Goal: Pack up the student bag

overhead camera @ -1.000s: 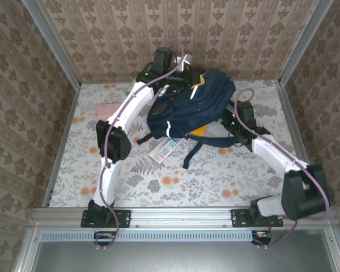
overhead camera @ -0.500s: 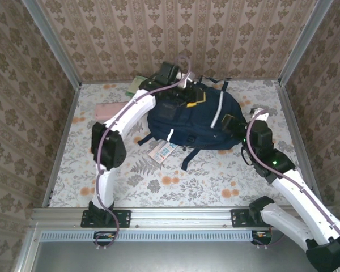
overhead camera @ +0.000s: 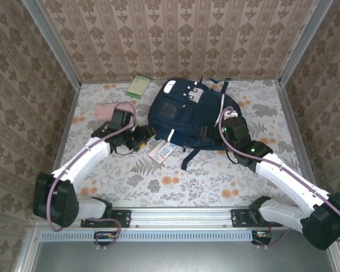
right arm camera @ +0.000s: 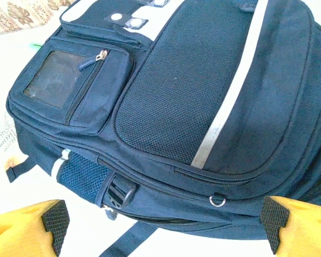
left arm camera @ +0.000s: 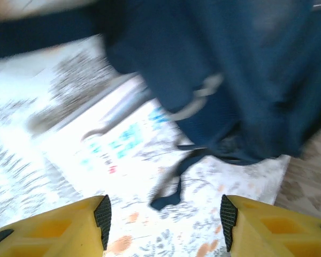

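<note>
The student bag (overhead camera: 187, 110), navy with white stripes and grey buckle patches, lies flat at the back middle of the table. My left gripper (overhead camera: 140, 139) hovers low at its front-left corner, open and holding nothing. In the blurred left wrist view the left gripper (left arm camera: 163, 219) has bare table between its yellow fingers, with the bag (left arm camera: 246, 80) ahead and a loose dark strap (left arm camera: 171, 187) trailing from it. My right gripper (overhead camera: 216, 131) is at the bag's right front side. It (right arm camera: 165, 225) is wide open, facing the bag (right arm camera: 203, 96) and its lower zipper, with nothing gripped.
A white and blue booklet (overhead camera: 164, 151) pokes out from under the bag's front edge, seen blurred as the booklet (left arm camera: 112, 142) too. A pink pencil case lies at the left and a green book (overhead camera: 139, 86) at the back wall. Metal frame posts stand at the table's sides.
My left arm has pulled back from the bag's top to its front-left corner and opened. The bag has settled flat. The right arm has moved in towards the bag's right side.
</note>
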`<state>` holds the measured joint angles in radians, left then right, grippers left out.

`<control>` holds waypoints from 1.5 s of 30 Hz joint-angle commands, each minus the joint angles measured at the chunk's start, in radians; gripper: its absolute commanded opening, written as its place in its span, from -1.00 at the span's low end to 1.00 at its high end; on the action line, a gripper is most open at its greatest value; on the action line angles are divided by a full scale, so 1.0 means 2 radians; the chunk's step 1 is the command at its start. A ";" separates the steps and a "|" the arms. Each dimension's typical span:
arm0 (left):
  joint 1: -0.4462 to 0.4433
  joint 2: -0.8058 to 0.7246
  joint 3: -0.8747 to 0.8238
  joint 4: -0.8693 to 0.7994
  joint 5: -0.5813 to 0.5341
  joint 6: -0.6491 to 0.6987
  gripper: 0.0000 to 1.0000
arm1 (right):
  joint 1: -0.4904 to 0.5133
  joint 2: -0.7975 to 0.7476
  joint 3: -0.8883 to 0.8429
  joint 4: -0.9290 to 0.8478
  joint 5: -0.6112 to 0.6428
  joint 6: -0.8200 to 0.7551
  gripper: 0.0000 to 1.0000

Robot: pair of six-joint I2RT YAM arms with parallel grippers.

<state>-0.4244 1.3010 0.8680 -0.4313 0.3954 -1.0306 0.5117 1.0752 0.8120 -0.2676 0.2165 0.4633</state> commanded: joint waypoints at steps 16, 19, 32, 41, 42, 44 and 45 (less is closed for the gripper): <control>-0.013 0.068 -0.091 0.123 -0.015 -0.103 -0.02 | 0.003 0.007 0.004 0.013 -0.005 -0.005 0.90; -0.013 0.062 -0.094 0.113 -0.023 -0.098 -0.01 | 0.003 0.007 0.002 0.014 -0.005 -0.005 0.91; -0.013 0.040 -0.114 0.094 -0.027 -0.097 -0.02 | 0.003 0.021 0.004 0.018 -0.012 -0.002 0.91; -0.034 0.079 -0.111 0.130 -0.015 -0.103 -0.29 | 0.003 0.025 0.006 0.016 -0.019 -0.001 0.90; -0.035 0.082 -0.110 0.135 -0.014 -0.103 -0.35 | 0.003 0.025 0.006 0.016 -0.019 -0.001 0.90; -0.036 0.091 -0.108 0.141 -0.012 -0.102 -0.56 | 0.003 0.025 0.005 0.016 -0.021 -0.001 0.90; -0.036 0.093 -0.106 0.143 -0.012 -0.101 -0.65 | 0.003 0.025 0.005 0.017 -0.022 0.000 0.90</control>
<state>-0.4900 1.4723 0.6502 -0.1707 0.3626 -1.2320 0.5117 1.1252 0.8120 -0.2424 0.1928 0.4641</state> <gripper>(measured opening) 0.196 0.950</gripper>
